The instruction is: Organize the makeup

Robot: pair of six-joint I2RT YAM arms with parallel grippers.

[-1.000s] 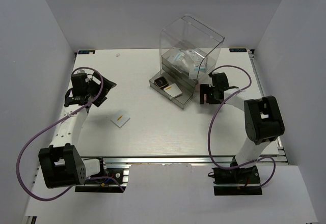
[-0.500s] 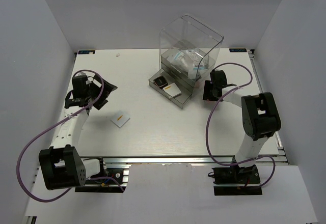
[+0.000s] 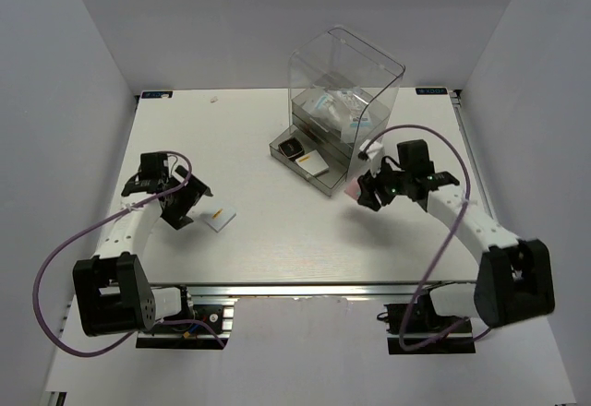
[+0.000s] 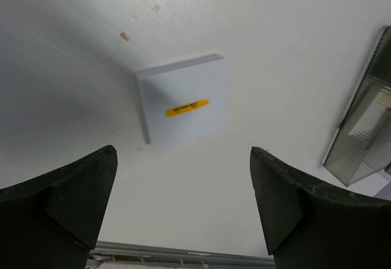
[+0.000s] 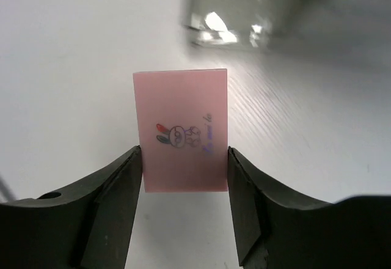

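1 pink square, newly held (right jaws)

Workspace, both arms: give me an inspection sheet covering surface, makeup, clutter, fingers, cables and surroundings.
Surface: white table, no spills seen.
Job's things: white flat box loose on the table; pink square in the right fingers; black compact in the open bottom drawer of the clear drawer case.
Clutter: small speck near the box.
Grippers: left gripper open, box just ahead; right gripper shut on pink square.
Cables: purple cables loop off both arms.
Surroundings: white walls; nothing else seen.
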